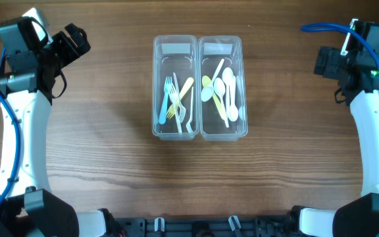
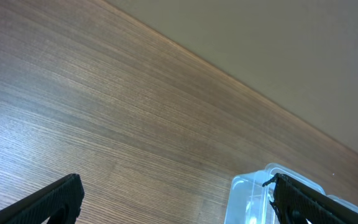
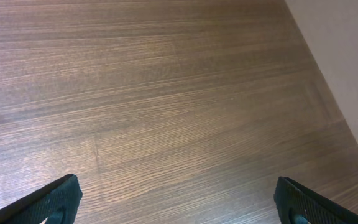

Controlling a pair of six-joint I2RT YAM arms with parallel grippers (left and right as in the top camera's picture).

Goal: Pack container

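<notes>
Robot lab bench: wood-grain table [image 1: 110, 151], 2 cabled arms [image 1: 20, 131], plain wall [image 2: 278, 37].

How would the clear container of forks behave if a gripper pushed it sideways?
Probably light: the fork container looks like thin clear plastic holding only a few plastic forks. Low and long, it would likely slide on the smooth wooden table rather than tip. It appears to sit against the spoon container, so a push that way may move both.
</notes>
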